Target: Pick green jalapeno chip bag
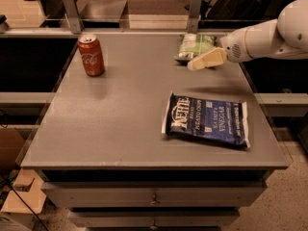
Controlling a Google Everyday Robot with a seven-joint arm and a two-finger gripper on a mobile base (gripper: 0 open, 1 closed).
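To grab the green jalapeno chip bag [195, 46], sitting at 1 o'clock on the worktop [125, 114], I'd go for its puffy middle rather than just pinching the crinkly edge. My arm [269, 38] reaches in low from 3 o'clock, with the end effector [193, 65] right at the bag's 6 o'clock edge. Honestly can't tell if it's released or clenched.

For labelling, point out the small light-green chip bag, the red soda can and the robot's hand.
small puffy light-green chip bag [195, 45]: camera view, its front.
red metal soda can [91, 57]: camera view, its side.
hand [192, 65]: camera view, its tip, by the bag.
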